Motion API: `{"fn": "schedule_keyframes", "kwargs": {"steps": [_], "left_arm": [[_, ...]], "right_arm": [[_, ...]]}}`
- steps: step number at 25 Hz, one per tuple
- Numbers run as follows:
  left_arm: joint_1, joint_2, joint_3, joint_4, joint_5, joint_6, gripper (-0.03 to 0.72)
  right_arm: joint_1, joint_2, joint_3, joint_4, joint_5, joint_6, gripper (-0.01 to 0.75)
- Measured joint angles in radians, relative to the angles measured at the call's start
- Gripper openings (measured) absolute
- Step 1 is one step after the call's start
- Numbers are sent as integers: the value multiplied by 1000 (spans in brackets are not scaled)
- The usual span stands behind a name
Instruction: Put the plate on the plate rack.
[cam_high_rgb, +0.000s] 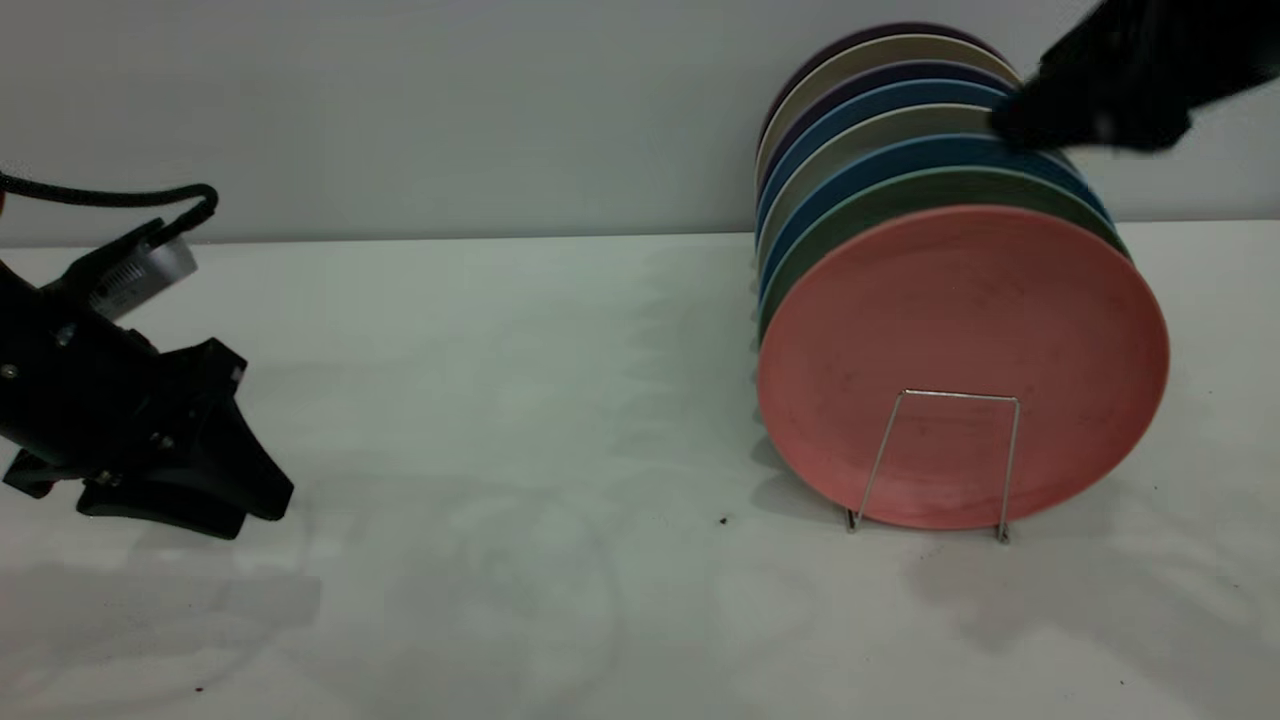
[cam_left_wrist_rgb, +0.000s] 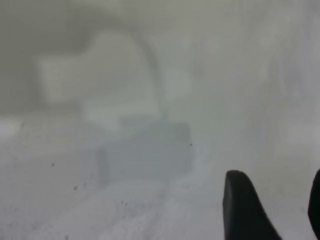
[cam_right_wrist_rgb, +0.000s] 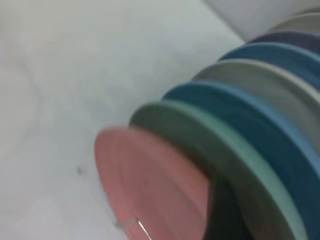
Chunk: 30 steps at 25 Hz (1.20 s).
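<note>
The salmon-pink plate (cam_high_rgb: 960, 330) stands upright on edge at the front of a row of plates, behind the front loop of the silver wire plate rack (cam_high_rgb: 960, 395). It also shows in the right wrist view (cam_right_wrist_rgb: 150, 180), with a bit of rack wire (cam_right_wrist_rgb: 142, 227) in front of it. My right gripper (cam_high_rgb: 1090, 115) hovers above the back of the row, near the top rims of the blue plates, apart from the pink plate. My left gripper (cam_high_rgb: 240, 505) hovers low over the table at the far left, open and empty; its dark fingers (cam_left_wrist_rgb: 240, 205) show over bare table.
Behind the pink plate stand a teal-green plate (cam_high_rgb: 900, 200), then blue, beige and dark plates, all upright in the rack at the right. The white table (cam_high_rgb: 500, 400) stretches between the left gripper and the rack. A grey wall lies behind.
</note>
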<state>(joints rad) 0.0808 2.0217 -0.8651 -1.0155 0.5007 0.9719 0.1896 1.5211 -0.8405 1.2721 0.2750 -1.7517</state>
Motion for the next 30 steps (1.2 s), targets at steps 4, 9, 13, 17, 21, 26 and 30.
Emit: {"fn": "schedule_keyframes", "kwargs": {"steps": [4, 9, 13, 17, 21, 26, 30], "left_arm": [[1, 0, 0, 109, -22, -90, 356], [2, -1, 0, 282, -37, -244, 356], [3, -31, 0, 409, -48, -372, 356], [4, -121, 0, 560, -38, -515, 356], [4, -226, 0, 767, 40, -718, 356], [4, -348, 0, 955, 159, -911, 356], [4, -487, 0, 946, 255, -881, 356]], "right_arm": [[-2, -14, 0, -90, 35, 352, 471], [-26, -14, 0, -415, 182, 847, 471], [-67, -20, 0, -722, 315, 1209, 471], [-83, -33, 0, -973, 405, 1459, 471], [-83, -67, 0, -1143, 482, 1636, 471], [-83, -110, 0, -1222, 610, 1692, 471], [-83, -156, 8, -1227, 674, 1693, 471]]}}
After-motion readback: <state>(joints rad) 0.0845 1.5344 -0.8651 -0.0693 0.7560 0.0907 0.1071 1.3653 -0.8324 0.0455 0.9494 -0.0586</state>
